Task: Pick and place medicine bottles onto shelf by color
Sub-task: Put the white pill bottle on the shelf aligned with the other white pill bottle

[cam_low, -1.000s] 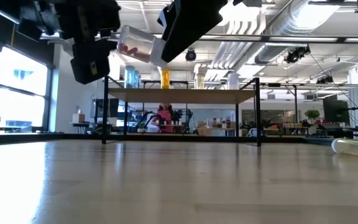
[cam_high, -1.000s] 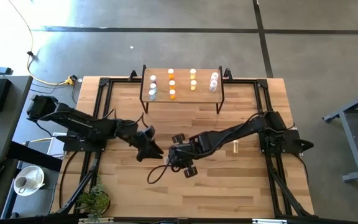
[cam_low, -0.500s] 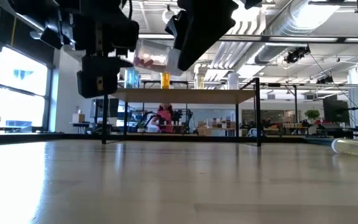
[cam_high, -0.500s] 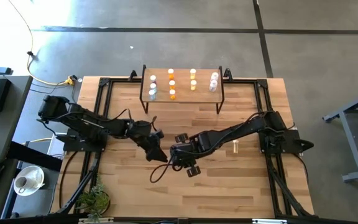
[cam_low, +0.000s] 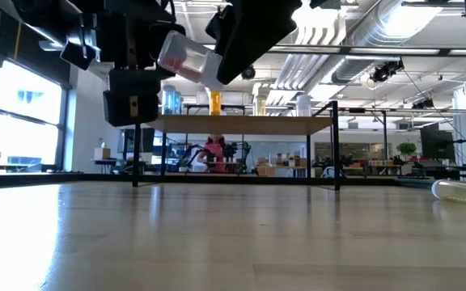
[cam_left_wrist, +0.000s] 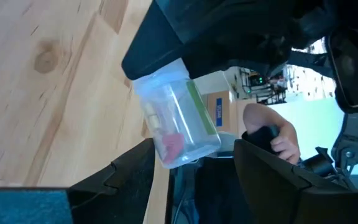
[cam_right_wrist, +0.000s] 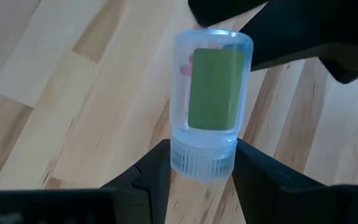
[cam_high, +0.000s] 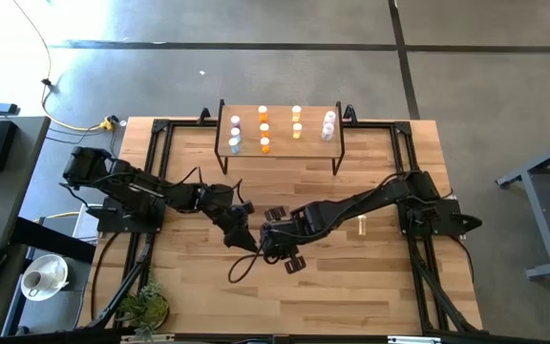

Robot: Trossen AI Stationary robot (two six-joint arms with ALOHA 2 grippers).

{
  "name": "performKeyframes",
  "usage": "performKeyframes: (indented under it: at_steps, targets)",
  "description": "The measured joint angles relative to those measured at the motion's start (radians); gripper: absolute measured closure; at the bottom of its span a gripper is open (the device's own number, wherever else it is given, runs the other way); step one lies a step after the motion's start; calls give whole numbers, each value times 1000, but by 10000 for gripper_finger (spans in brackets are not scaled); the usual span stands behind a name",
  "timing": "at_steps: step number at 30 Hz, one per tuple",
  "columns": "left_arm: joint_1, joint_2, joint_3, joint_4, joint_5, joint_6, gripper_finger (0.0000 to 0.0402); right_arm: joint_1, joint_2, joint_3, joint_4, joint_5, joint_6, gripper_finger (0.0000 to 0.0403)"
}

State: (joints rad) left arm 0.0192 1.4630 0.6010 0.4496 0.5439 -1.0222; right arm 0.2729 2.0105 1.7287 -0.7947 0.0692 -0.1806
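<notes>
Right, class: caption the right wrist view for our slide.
Right hand grips a clear bottle by its cap above the wooden table.

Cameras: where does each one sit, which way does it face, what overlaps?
High view: above the table, looking straight down; both arms, the shelf, the right hand.
Low view: at tabletop height, looking level under the shelf into the room; both hands hang in from above.
Left wrist view: past the left hand at the clear bottle; a person's hand behind.
Right wrist view: past the right hand's fingers, shut on the bottle's cap.
Shared: both wrist views and the low view show that bottle.
</notes>
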Motion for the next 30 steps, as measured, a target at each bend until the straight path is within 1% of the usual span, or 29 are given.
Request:
performKeyframes:
  at_steps: [11,16,25,30]
  targets:
    - [-6,0,1,-10,-13,-14,193,-13,-1,0,51,-22,-3,269]
    - [-3,0,1,-12,-13,-13,195,-33,-1,0,63,-74,7,269]
    - [8,0,1,-25,-6,9,236,-33,-1,0,51,-70,25,269]
    - [7,1,1,-26,-6,26,242,-33,-2,0,46,-69,22,269]
